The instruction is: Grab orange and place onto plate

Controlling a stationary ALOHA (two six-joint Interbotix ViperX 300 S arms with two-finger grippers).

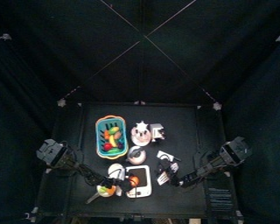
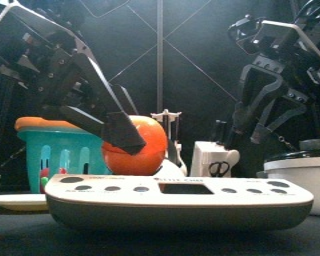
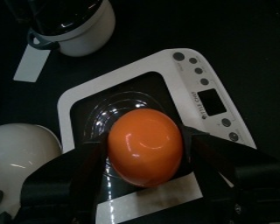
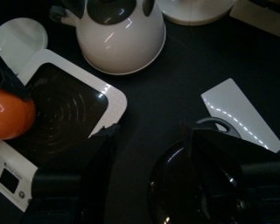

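The orange (image 3: 149, 146) is a small round bright-orange ball, and my left gripper (image 3: 149, 156) is shut on it, one black jaw on each side. It hangs low over the plate (image 3: 84, 101), a white rectangular tray with a dark glass top and a strip of buttons. Whether the orange touches the glass I cannot tell. From the front, the orange (image 2: 139, 147) shows behind the plate's white front edge (image 2: 176, 195). From above, the orange (image 1: 104, 190) is at the plate's (image 1: 139, 183) left end. My right gripper (image 4: 166, 179) rests open to the right of the plate, holding nothing.
A teal basket (image 2: 56, 160) with long toy foods stands behind the plate on the left. A white kettle (image 4: 122, 35) and other white kitchenware (image 1: 146, 133) stand behind it. A white pot (image 2: 303, 168) is at the right, and a white card (image 4: 236, 109) lies on the table.
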